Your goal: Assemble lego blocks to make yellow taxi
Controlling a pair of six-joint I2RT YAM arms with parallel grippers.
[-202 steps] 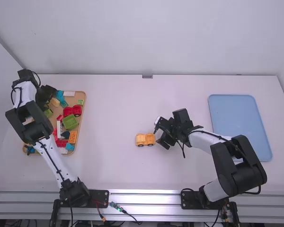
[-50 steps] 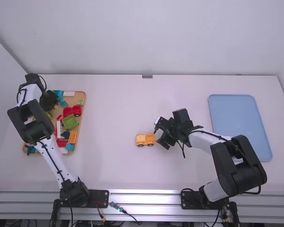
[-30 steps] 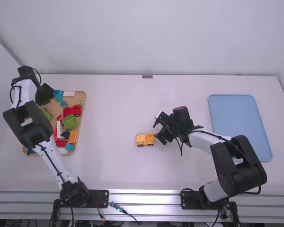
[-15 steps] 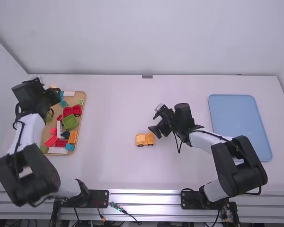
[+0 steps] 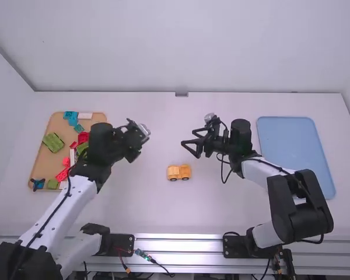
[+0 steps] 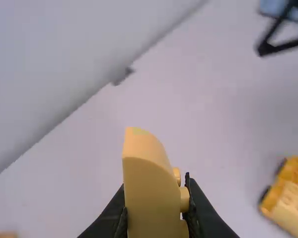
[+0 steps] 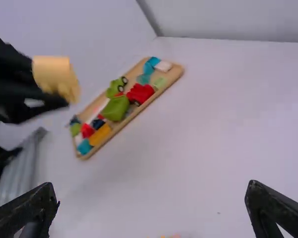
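In the high view my left gripper [image 5: 139,140] hangs over the table left of the middle, between the block tray and the orange-yellow car body [image 5: 179,172]. Its fingers are shut on a pale yellow block with a curved face [image 6: 151,198], seen in the left wrist view with studs pointing sideways, where the same gripper [image 6: 156,213] shows at the bottom. My right gripper [image 5: 189,143] stands open above and just beyond the car body, holding nothing; in the right wrist view its fingertips are wide apart around the gap [image 7: 151,198]. The car body rests on the table on its wheels.
A wooden tray [image 5: 42,157] of red, green, blue and white blocks lies at the left, partly under the left arm. A flat blue tray [image 5: 294,151] lies at the right. The back wall rises behind the table.
My left gripper has left the wooden tray and swung right toward the table's middle, carrying the yellow block. My right gripper has risen and drawn away from beside the car body, its fingers now spread.
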